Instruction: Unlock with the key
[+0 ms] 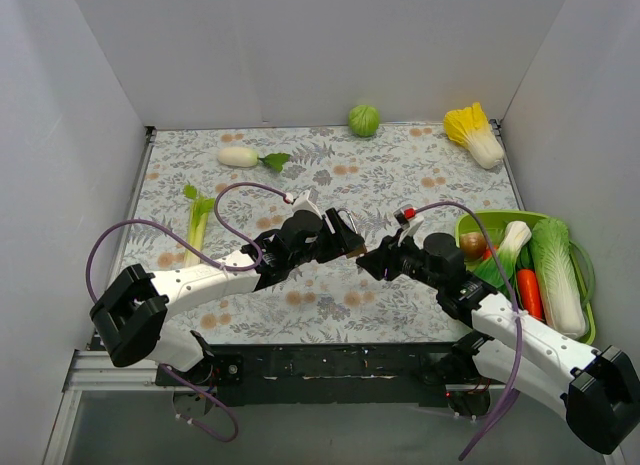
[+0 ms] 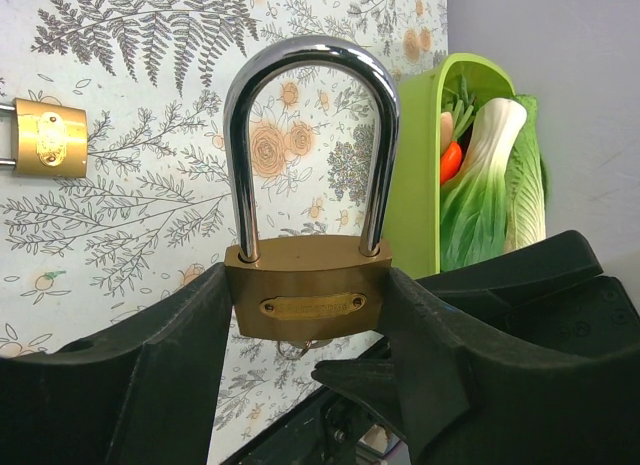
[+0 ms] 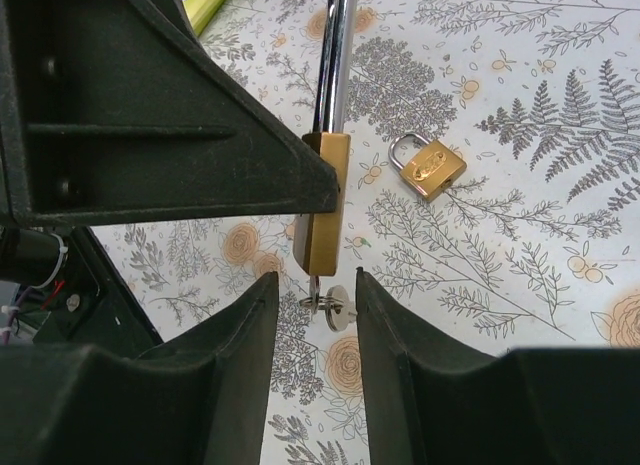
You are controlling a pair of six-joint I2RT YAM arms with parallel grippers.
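1. The right gripper [image 3: 315, 297] is half open, its jaws straddling the key [image 3: 338, 315] without touching it. The key hangs from the bottom of the padlock [image 2: 305, 285].
2. The left gripper [image 1: 335, 235] is clamped on the padlock's brass body.
3. An off-centre pinch could catch only the ring, and turning might then twist the padlock in its hold.
4. A small padlock [image 3: 428, 167] lies near on the bench [image 1: 400, 165]. The green tray [image 1: 468, 223] bounds the right side.
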